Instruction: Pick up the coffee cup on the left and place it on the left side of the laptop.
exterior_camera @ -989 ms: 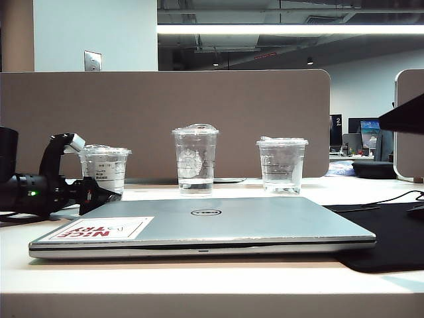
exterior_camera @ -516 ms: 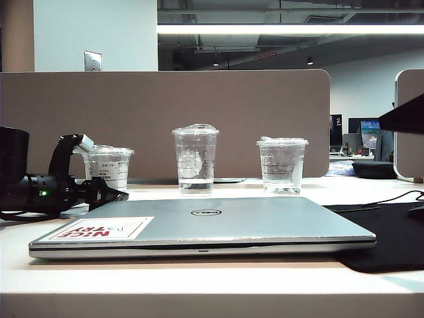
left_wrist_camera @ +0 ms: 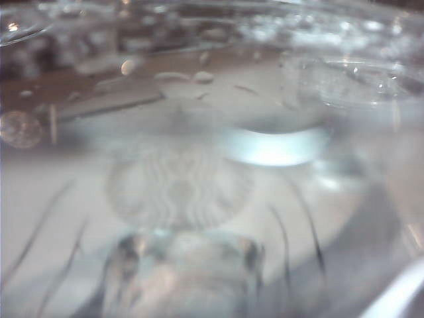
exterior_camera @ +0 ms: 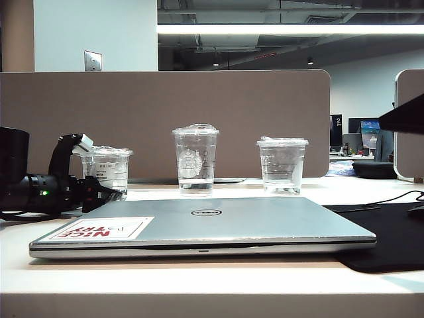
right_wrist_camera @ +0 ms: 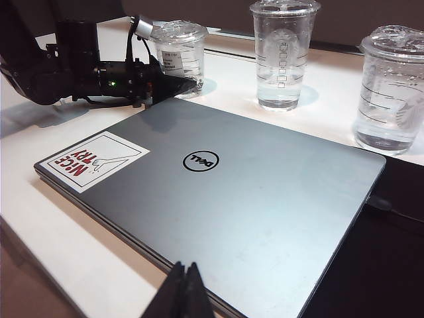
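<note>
The coffee cup, short, clear and lidded with a white label, stands on the white table left of and behind the laptop. My left gripper reaches in level from the left, its dark fingers pressed against the cup's lower sides. Seen from the right wrist, the coffee cup sits in the left gripper beyond the laptop's stickered corner. Blurred clear plastic of the coffee cup fills the left wrist view and hides the fingers. My right gripper hangs shut and empty over the laptop's near edge.
A taller clear cup with a round logo and a short unlabelled clear cup stand behind the laptop. A black mat with a cable lies to its right. A brown partition closes the back of the table.
The left gripper's fingers have closed in on the coffee cup, and the cup has shifted very slightly. The right gripper, laptop and other cups have not moved.
</note>
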Controlling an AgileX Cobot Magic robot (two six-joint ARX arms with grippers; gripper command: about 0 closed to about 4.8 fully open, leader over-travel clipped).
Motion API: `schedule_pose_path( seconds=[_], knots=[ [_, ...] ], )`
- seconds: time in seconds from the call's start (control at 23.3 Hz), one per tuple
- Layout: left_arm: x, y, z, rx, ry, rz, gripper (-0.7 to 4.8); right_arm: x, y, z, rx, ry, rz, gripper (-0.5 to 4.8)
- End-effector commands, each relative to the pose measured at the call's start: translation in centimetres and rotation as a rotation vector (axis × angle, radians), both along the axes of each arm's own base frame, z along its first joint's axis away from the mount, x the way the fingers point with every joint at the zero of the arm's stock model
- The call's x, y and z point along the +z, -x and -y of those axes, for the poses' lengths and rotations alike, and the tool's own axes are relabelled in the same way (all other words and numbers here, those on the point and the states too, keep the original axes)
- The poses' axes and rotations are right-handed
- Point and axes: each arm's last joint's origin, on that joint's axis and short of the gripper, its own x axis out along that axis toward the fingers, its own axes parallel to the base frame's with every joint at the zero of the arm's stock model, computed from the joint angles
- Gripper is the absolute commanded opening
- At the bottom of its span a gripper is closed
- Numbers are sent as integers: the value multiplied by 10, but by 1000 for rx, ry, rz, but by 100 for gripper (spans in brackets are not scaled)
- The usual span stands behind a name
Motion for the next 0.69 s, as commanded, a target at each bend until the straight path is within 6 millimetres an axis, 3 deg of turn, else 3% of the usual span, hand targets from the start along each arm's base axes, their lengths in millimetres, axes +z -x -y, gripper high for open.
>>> schedule_pose_path(
  seconds=[0.04, 0.47, 0.69],
  knots=[
    [-17, 6, -2, -32, 13, -124, 184, 0, 0, 0, 0, -11, 9, -4],
    [-3, 10, -25, -22, 122, -41, 187, 0, 0, 0, 0, -12, 9, -4],
    [-4, 33, -32, -16, 120, -10, 187, 0, 0, 0, 0, -12, 10, -4]
  ],
)
